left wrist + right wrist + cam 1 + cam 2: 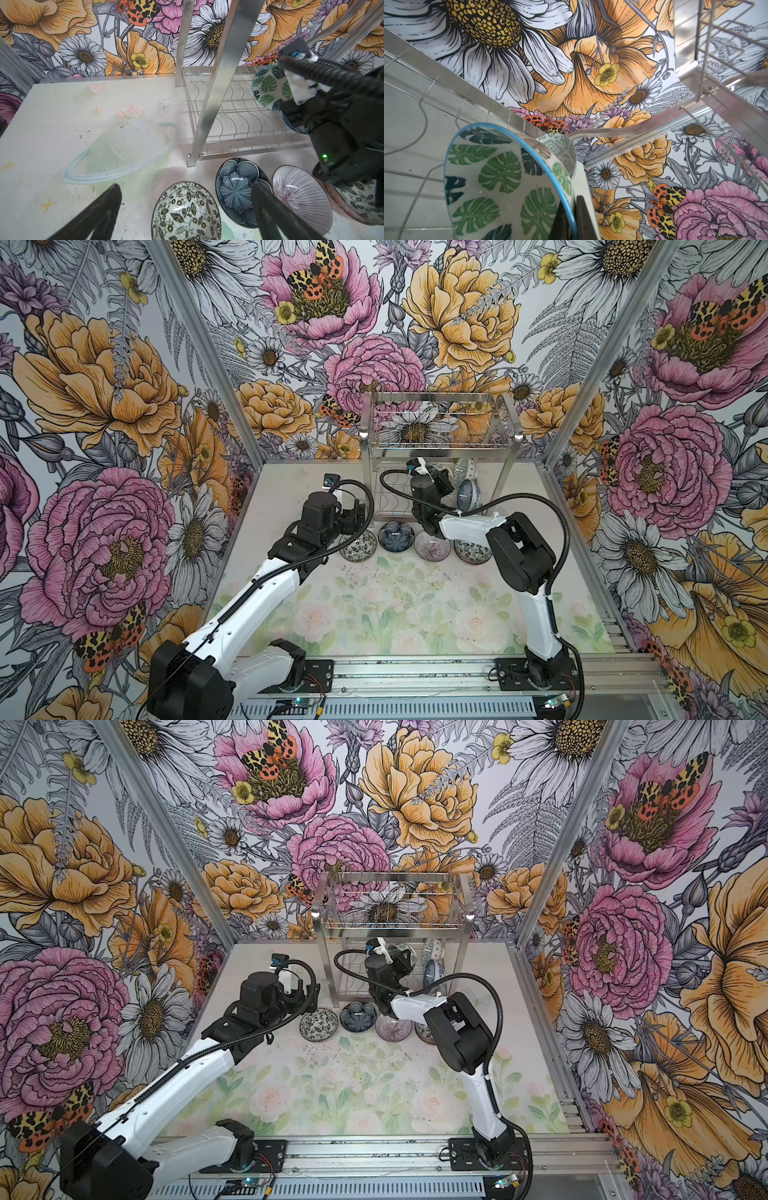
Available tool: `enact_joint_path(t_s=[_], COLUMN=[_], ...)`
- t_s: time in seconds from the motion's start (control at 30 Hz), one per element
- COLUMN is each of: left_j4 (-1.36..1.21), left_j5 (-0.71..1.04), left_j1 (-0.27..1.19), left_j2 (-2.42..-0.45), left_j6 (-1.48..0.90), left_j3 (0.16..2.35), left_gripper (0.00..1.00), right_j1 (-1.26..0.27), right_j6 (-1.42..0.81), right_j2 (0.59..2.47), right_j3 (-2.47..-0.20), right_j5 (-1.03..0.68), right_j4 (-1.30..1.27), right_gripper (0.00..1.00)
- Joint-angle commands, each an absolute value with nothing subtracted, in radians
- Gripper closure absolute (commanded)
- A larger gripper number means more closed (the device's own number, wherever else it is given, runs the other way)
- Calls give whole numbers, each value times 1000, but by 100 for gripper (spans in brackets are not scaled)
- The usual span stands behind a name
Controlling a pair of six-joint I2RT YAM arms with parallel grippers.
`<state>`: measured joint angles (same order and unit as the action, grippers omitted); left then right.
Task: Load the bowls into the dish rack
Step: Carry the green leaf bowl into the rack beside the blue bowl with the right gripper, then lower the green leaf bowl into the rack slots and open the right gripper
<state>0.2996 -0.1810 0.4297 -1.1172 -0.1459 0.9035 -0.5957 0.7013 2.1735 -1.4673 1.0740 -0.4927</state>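
The right gripper (pixel 572 209) is grasping the green leaf bowl (pixel 500 176) inside the dish rack (pixel 440 444); the left gripper (pixel 186 185) is hanging released.

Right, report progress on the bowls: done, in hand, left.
Done: a pale bowl and a blue bowl stand on edge in the rack's lower tier. In hand: the right gripper is shut on the leaf bowl's rim, inside that tier. Left: a row of four bowls on the table before the rack; the left gripper hangs open over them.
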Motion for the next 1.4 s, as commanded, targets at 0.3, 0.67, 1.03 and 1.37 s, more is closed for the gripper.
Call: enact_joint_path(t_s=[0.3,0.67,1.03,1.37], left_j4=[267,252,244,239], left_j5=[-144,-129,-122,-116], left_j1=[408,398,387,380], left_j2=[-1131,-1149,-1156,-1158], left_j6=[-143,-147,-147,-149], left_j3=[896,887,880,877], left_gripper=[1,1,1,1], right_j1=[-526,-493,-482,-482], right_j6=[811,828,804,770], right_j2=[2348,2500,2592,2601], right_j3=[-1742,-1940,-2076,-2080], right_j5=[1132,1147,1146,1149], right_j4=[-580,-539,-457,-405], right_gripper=[100,100,100,100])
